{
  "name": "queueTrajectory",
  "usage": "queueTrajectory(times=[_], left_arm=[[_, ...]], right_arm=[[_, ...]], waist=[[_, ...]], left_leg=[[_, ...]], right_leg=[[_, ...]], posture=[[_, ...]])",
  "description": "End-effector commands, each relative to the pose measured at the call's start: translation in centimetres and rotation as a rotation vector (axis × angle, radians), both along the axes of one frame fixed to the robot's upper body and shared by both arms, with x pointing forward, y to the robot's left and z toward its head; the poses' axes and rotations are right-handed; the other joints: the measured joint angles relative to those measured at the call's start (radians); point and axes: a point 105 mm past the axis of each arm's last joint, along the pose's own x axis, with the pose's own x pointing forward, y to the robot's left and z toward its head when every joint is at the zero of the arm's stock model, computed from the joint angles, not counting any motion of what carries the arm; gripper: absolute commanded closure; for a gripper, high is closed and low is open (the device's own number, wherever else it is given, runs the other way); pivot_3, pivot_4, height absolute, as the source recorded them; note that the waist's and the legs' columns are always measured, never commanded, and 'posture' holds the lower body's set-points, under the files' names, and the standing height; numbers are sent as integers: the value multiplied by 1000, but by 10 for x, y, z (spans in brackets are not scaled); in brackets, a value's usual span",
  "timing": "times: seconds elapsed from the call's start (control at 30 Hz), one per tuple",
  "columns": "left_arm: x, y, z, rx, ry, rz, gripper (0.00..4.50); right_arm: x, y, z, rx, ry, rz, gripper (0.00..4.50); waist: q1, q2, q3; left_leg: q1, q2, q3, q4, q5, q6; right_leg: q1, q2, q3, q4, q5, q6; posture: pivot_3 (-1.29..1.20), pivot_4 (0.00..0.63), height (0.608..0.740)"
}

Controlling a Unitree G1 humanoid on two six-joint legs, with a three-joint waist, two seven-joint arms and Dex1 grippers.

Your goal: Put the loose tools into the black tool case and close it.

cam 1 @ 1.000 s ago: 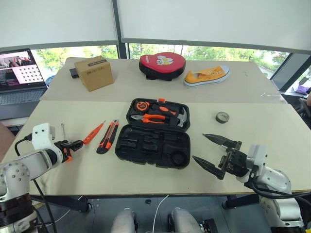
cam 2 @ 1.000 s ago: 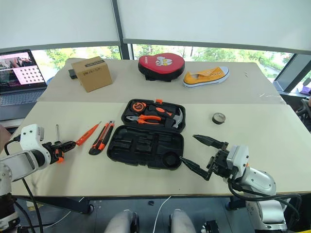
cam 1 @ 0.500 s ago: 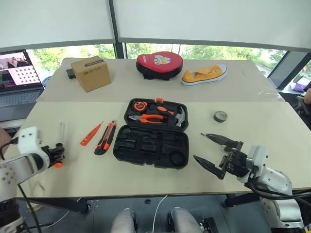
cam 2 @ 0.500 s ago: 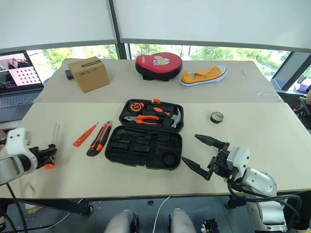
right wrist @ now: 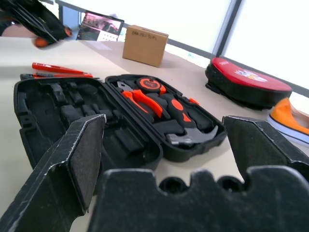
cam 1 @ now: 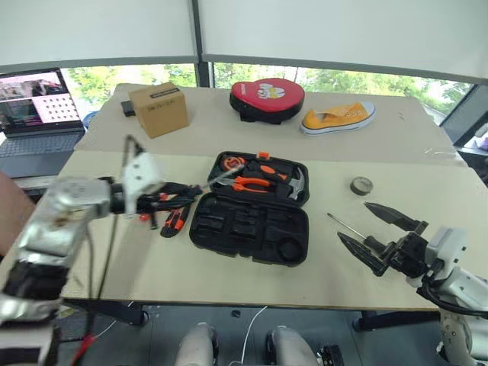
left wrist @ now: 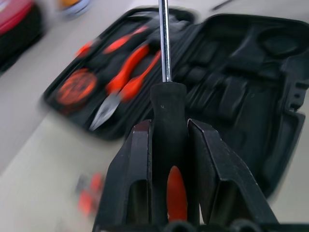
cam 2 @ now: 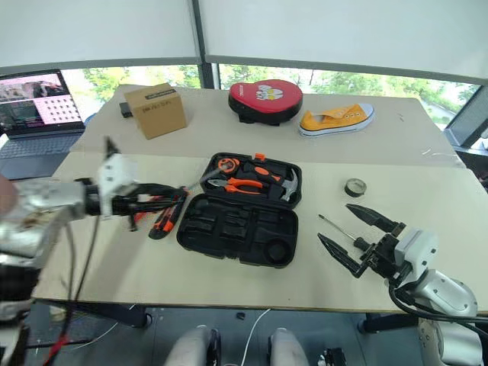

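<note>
The left gripper (left wrist: 169, 145) is clamped on a screwdriver (left wrist: 168, 121), its two black fingers (left wrist: 137, 164) pressing either side of the black-and-orange handle, and the bare metal shaft reaches out over the open tool case (cam 1: 252, 229). From the head views that gripper hangs above the table (cam 1: 191, 267) just left of the case, with the screwdriver tip pointing toward the case's upper half. The case lies open and flat near the middle of the table: the half farther from the robot holds pliers (cam 1: 255, 181), a hammer (cam 1: 296, 185) and a round tape measure (cam 1: 226, 162), while the nearer half shows moulded slots with nothing in them. A utility knife (cam 2: 164, 219) lies on the table just left of the case, and beside it the orange tester screwdriver (right wrist: 53, 68) shows in the right wrist view. The second screwdriver (cam 1: 345, 226) lies on the table to the right of the case, close to the right gripper (cam 1: 380, 234), whose fingers stand spread wide apart with nothing between them, low over the table's near right part. The small grey tape roll (cam 1: 361, 185) sits on the table to the right of the case, apart from it. On the farther table stand a cardboard box (cam 1: 158, 109), a red pad (cam 1: 267, 99) and a yellow shoe (cam 1: 338, 117), and a laptop (cam 1: 34, 107) is at the far left.
</note>
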Motion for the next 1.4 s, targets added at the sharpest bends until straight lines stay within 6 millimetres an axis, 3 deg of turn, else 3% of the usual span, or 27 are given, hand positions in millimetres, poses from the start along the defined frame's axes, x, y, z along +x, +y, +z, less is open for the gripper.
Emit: queueTrajectory(times=[0.03,0.17,0.3,0.83,0.9,0.93,1.07,1.23,1.4], left_arm=[[22,-23,-13,198,-140,-105,3786],[35,-41,-21,266,-185,-163,3786],[47,-38,-32,357,-202,-141,3786],[41,-32,-45,380,-135,-165,3786],[39,-36,-41,317,-103,-153,2838],[38,-38,-38,292,-109,-155,2650],[43,-43,-13,149,-170,-103,1220],[35,-48,12,-53,-160,-96,1220],[32,-47,-2,-115,-73,-55,2583]], right_arm=[[-7,7,6,-6,-51,3,0],[-13,11,3,2,-48,-4,0],[-19,12,-1,12,-41,-30,0],[-19,14,-8,15,-24,-25,0],[-18,14,-8,15,-22,-24,0],[-18,15,-8,15,-21,-22,0],[-18,14,-8,14,-19,-20,0],[-21,14,-10,16,-5,-28,0],[-16,14,-6,19,-24,-38,0]], waist=[[-7,0,0],[-14,1,1],[-13,1,1],[-6,1,1],[-6,1,1],[-5,2,1],[2,2,1],[0,2,1],[-2,2,1]], left_leg=[[0,0,0,0,0,0],[0,1,0,0,0,0],[0,1,0,0,0,0],[0,1,0,3,0,0],[0,1,0,3,0,0],[0,1,0,3,0,0],[0,2,0,5,0,0],[-4,3,-1,10,-2,3],[-4,3,-1,12,-3,4]], right_leg=[[0,1,0,0,0,0],[-1,2,2,0,0,1],[-1,2,1,0,0,1],[-1,1,1,2,-1,2],[-1,1,1,2,-1,2],[0,1,1,2,-1,2],[0,1,0,3,0,2],[-1,2,-1,3,0,2],[0,2,0,4,0,4]], posture=[[0,150,740],[0,150,740],[0,150,740],[0,150,740],[0,150,740],[0,150,740],[0,150,740],[0,150,740],[0,150,740]])
